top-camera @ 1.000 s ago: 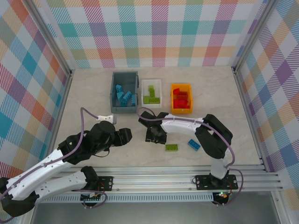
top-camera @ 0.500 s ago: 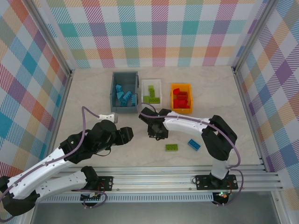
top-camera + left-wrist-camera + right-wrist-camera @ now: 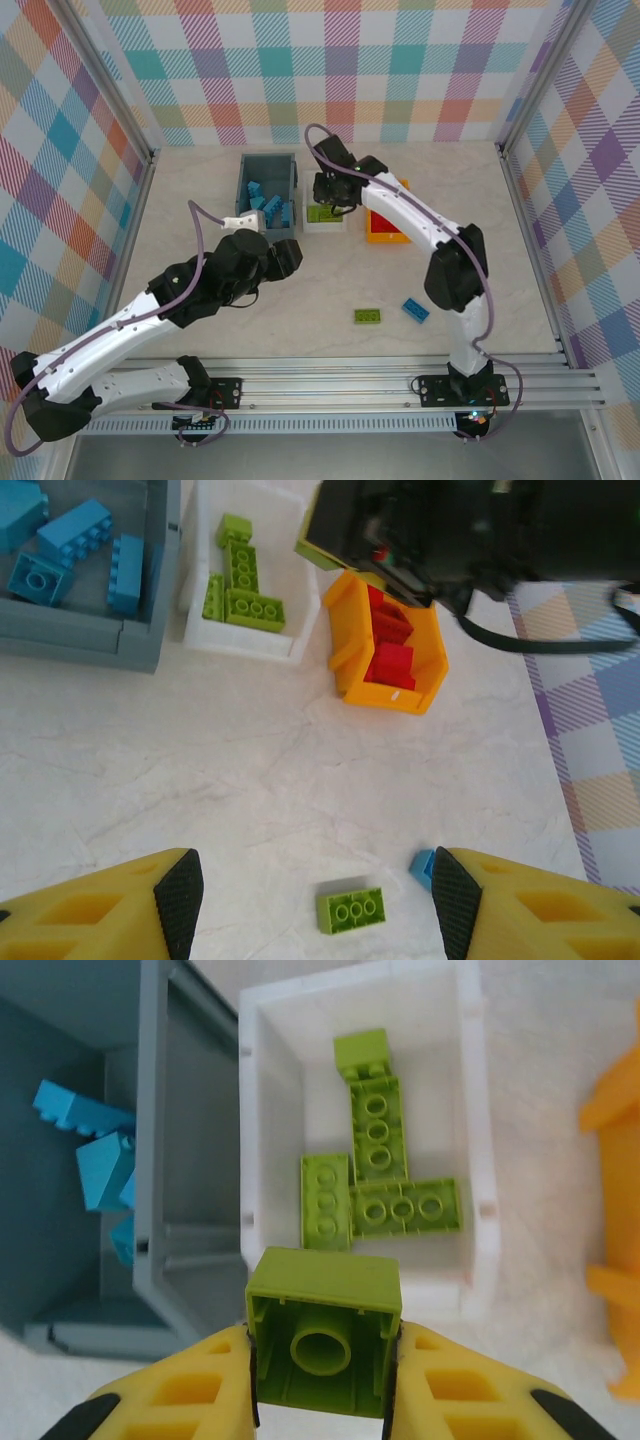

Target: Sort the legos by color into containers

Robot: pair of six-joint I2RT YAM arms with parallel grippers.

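My right gripper point(image 3: 323, 1365) is shut on a lime green lego point(image 3: 323, 1335), held hollow side toward the camera above the near edge of the white container point(image 3: 478, 1160), where four green legos point(image 3: 378, 1175) lie. In the top view that gripper point(image 3: 330, 190) hangs over the white container point(image 3: 322, 226). The grey container point(image 3: 243, 195) holds blue legos point(image 3: 262, 205), the orange container point(image 3: 385, 238) red ones point(image 3: 390, 660). My left gripper point(image 3: 317, 900) stands open and holds nothing, to the left of a loose green lego point(image 3: 350, 910) and a blue lego point(image 3: 422, 866) on the table.
The loose green lego point(image 3: 367, 316) and blue lego point(image 3: 415, 309) lie near the table's front, right of centre. My left gripper point(image 3: 285, 258) sits just in front of the grey container. Checked walls enclose the table on three sides.
My right gripper shut on a green lego at mid-table and carried it back to above the white container. My left arm moved forward and to the right.
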